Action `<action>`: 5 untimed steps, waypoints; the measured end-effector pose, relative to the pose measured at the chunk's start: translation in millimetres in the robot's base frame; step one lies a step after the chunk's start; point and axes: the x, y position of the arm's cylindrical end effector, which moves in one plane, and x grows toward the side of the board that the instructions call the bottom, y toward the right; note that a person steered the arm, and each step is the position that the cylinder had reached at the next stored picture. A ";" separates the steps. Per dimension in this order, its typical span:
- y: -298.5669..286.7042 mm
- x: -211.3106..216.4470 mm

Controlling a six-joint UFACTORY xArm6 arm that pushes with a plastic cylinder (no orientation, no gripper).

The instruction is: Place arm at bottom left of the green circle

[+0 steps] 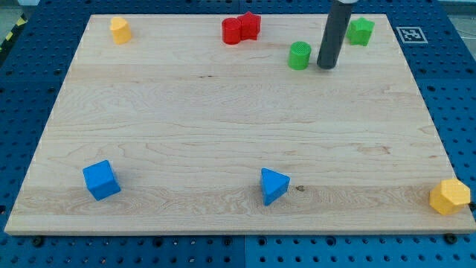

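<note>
The green circle [300,55], a short green cylinder, stands near the view's top, right of centre, on the wooden board [223,134]. My dark rod comes down from the top edge and my tip [326,67] rests on the board just to the right of the green circle, slightly lower in the view, with a small gap between them. A green star-shaped block [361,31] sits to the upper right of my tip.
Two red blocks [239,28] touch each other at the top centre. A yellow block [120,30] is at the top left, a yellow hexagon [450,196] at the bottom right edge. A blue cube [100,180] is at the bottom left, a blue triangle [274,185] at the bottom centre.
</note>
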 end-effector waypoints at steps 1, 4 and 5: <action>-29.0 9.8; -88.4 -72.0; -88.4 -33.1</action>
